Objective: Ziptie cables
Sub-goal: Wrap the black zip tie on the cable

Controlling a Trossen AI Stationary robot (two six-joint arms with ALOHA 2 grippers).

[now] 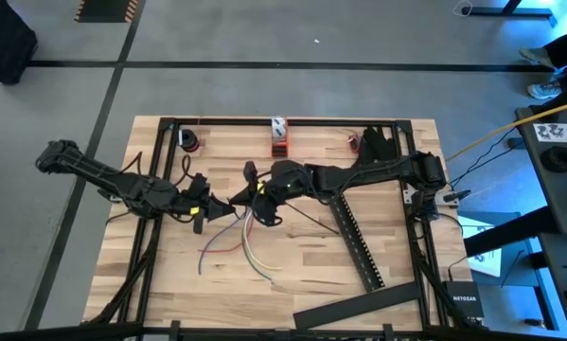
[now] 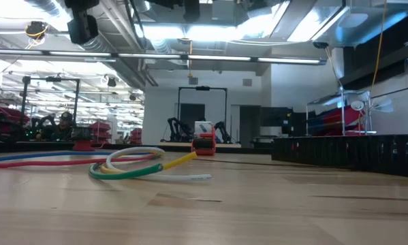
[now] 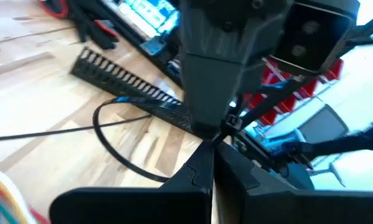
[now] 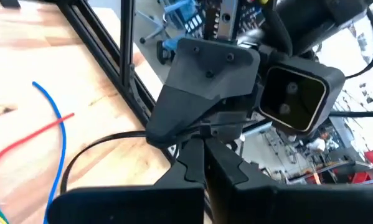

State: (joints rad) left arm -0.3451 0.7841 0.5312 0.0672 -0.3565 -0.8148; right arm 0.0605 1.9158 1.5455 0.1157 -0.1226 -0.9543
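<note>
The cables [image 1: 248, 242] are a loose bunch of blue, red, white and yellow-green wires lying on the wood table; the low view shows them curled flat [image 2: 129, 165]. Just above their far ends my two grippers meet tip to tip. My left gripper [image 1: 222, 207] reaches in from the left and my right gripper [image 1: 249, 196] from the right. Both are shut, and a thin black zip tie [image 3: 114, 144] curves into a loop beside them over the table. In the right wrist view the loop [image 4: 89, 152] sits next to the blue and red wires [image 4: 55, 124]. My left gripper pinches the zip tie between its two fingers at one end of the loop [image 3: 169, 178], coming level from the table's left. The loop bows out sideways, clear of the cables. My right gripper is shut on the zip tie where it meets the left fingertips [image 4: 150, 133]. The fingers hide the exact spot.
A long black slotted bar [image 1: 357, 242] lies slanting on the table's right half. A flat black strip [image 1: 359, 305] lies near the near edge. A red and white object [image 1: 279, 137] stands at the far edge. Black frame rails [image 1: 160, 246] border the table.
</note>
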